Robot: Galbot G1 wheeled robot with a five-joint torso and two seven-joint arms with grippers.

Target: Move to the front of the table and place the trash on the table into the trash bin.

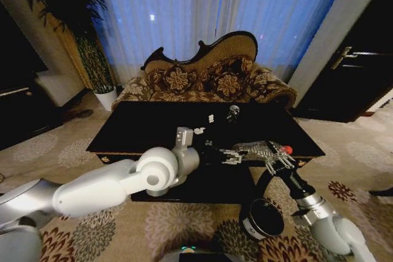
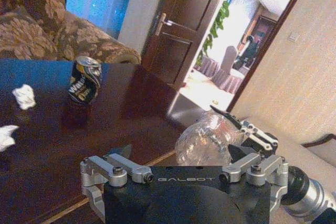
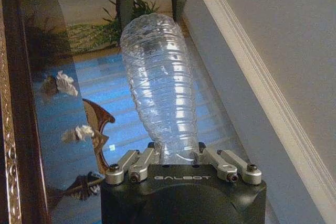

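A patterned floral carpet [image 1: 184,228] covers the floor, and pale blue curtains [image 1: 209,10] hang across the wall behind a brown floral sofa [image 1: 209,78] with a curved dark wooden back. In front of the sofa stands the bench [image 1: 141,130], a wide rectangular table with a glossy black top that mirrors the curtains, and gold trim along its near edge.

Below the bench's near right corner, on the carpet, sits the trash bin [image 1: 264,218], a short black cylinder with a white label on its side.

The clear plastic bottle [image 1: 261,148] is ribbed and transparent with a red cap. It lies nearly level above the near right edge of the bench, its long axis running along that edge, cap toward the robot's right. The right pincer [image 1: 277,162] is clenched around the bottle near one end. The left pincer [image 1: 228,156] reaches in from the other side, just beside the bottle, its fingers spread and holding nothing.

Farther back on the bench a dented black drink can with yellow and white print stands upright. Near it lie two white paper bits [image 1: 199,131], small and torn-edged, apart from each other.
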